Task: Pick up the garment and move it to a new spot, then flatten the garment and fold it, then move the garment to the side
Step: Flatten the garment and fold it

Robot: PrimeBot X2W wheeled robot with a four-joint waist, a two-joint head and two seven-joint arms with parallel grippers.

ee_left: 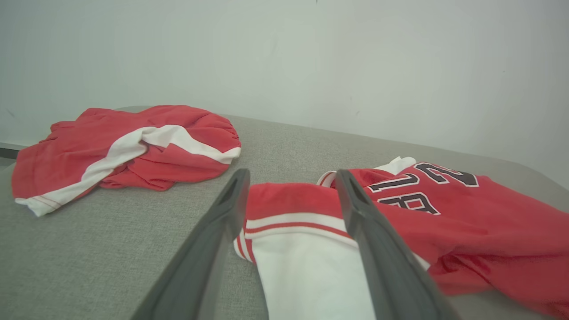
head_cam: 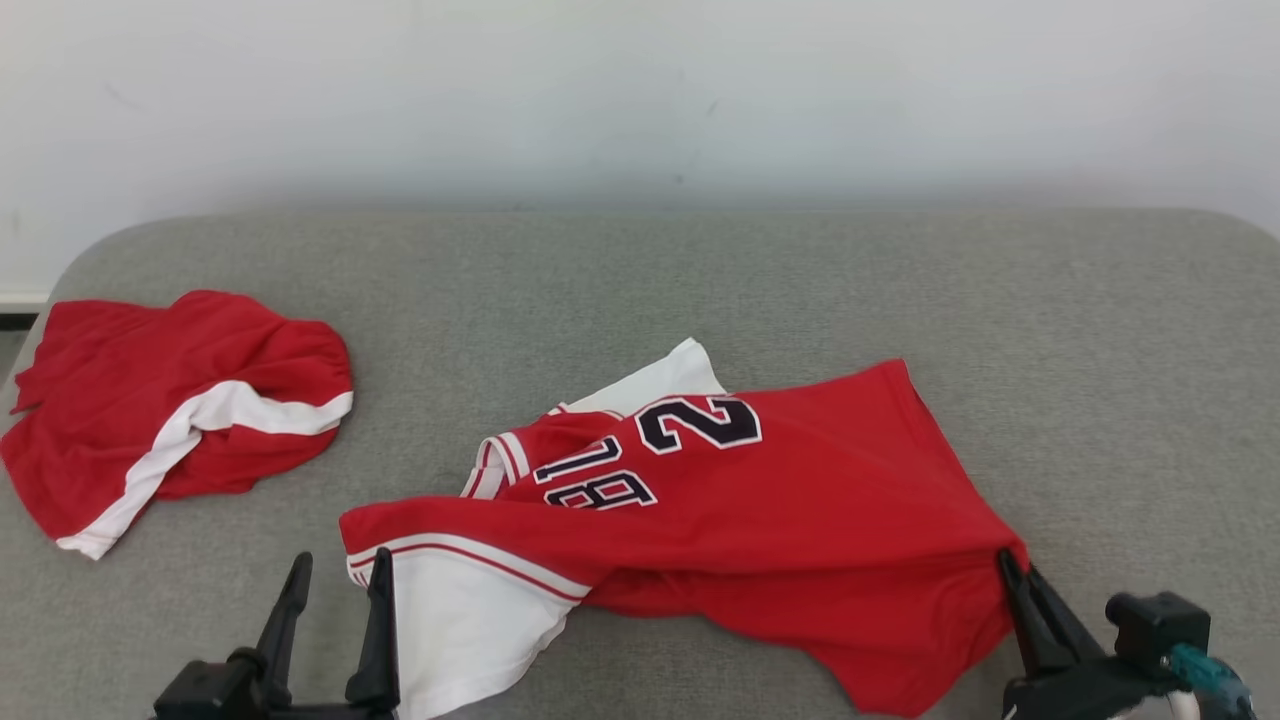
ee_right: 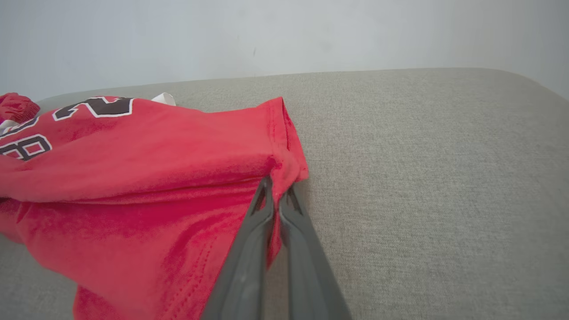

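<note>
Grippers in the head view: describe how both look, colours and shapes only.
The left gripper has two long, dark grey, tapering fingers on a black base. The right gripper has matching fingers, a black blocky housing and a teal fitting beside it.

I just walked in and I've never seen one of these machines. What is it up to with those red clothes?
The robot is working on a red jersey that lies crumpled on a grey padded surface. Its right gripper is pinched shut on the jersey's red corner on that side. Its left gripper stands open at the white-trimmed end and holds nothing yet. A second red and white garment lies bunched up, apart from the jersey, on the left.
</note>
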